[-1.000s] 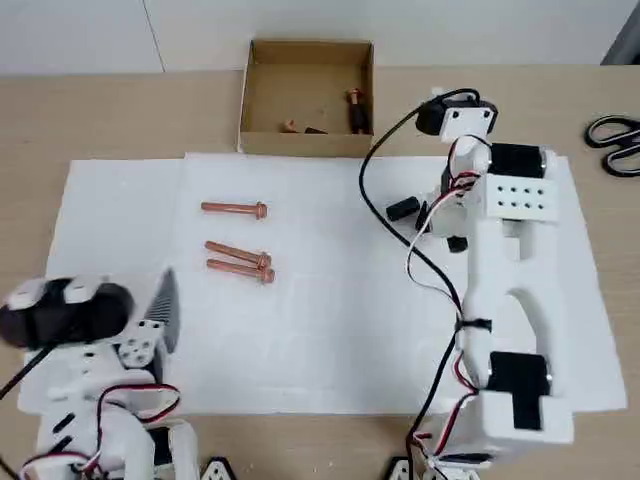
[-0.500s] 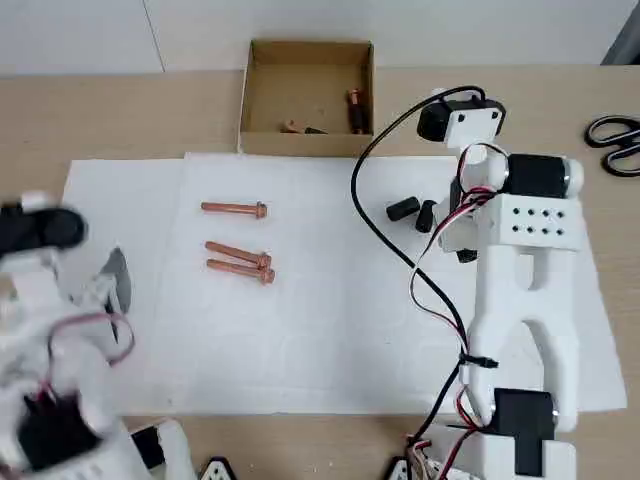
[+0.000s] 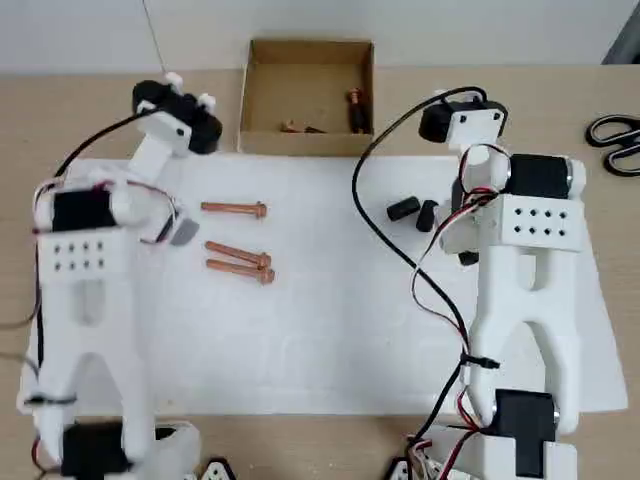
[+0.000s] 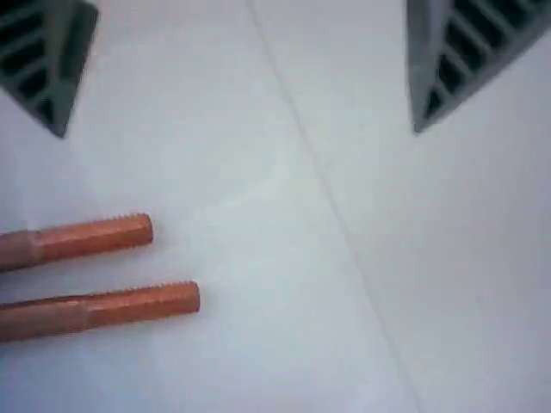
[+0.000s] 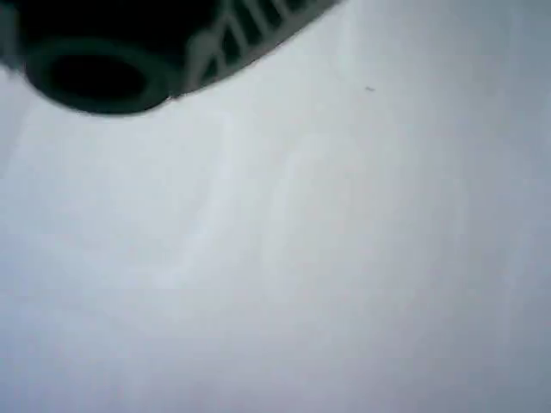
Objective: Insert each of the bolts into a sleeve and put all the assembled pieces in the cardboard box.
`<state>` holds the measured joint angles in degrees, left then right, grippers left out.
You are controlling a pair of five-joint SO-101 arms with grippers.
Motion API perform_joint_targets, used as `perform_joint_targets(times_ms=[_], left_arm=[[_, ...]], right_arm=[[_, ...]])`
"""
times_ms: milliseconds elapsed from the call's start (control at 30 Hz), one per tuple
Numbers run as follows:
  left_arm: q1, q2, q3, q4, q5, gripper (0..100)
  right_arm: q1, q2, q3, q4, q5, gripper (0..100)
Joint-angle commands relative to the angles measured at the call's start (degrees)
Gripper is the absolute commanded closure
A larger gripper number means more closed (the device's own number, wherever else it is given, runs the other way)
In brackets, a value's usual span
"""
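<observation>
White arms [image 3: 85, 300] — black servos [image 3: 537, 175], red-black cables [image 3: 385, 240], ribbed grey claw [image 4: 237, 129].

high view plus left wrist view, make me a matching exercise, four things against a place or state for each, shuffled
1 scissors
2 cardboard box
3 three bolts
4 left hand

A open, over the white sheet
B lying loose on that sheet
C on bare table, right of the sheet
D on the table past the sheet's far edge

Pairs: 1-C, 2-D, 3-B, 4-A
</observation>
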<state>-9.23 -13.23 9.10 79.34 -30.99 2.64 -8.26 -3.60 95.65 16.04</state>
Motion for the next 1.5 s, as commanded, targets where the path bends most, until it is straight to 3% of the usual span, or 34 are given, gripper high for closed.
perform_joint_targets(times_ms=[0,133,200,333,633,1167,1467], left_arm=[[0.2,4.0,-3.0,-7.2,-0.7,76],[0.6,7.8,-3.2,-17.9,-0.8,76],[2.4,10.5,-4.1,-20.6,-4.7,76],[7.3,18.3,-8.9,-17.5,-13.5,76],[8.7,36.9,-24.3,-12.5,-21.8,76],[11.1,55.0,-37.9,-10.9,-22.8,76],[13.7,56.1,-37.8,-10.5,-22.8,97]], right_arm=[[2.3,-2.7,-0.4,0.4,0.3,99.5],[3.6,-2.7,-0.4,0.4,0.3,99.5],[3.8,-2.7,-0.4,0.4,0.3,99.5],[4.1,-2.7,-0.2,0.4,0.3,99.5],[4.1,-3.1,4.7,0.2,0.3,99.5],[4.0,-2.9,4.7,-0.1,0.3,99.5],[3.9,-2.8,4.7,-0.1,0.3,99.5]])
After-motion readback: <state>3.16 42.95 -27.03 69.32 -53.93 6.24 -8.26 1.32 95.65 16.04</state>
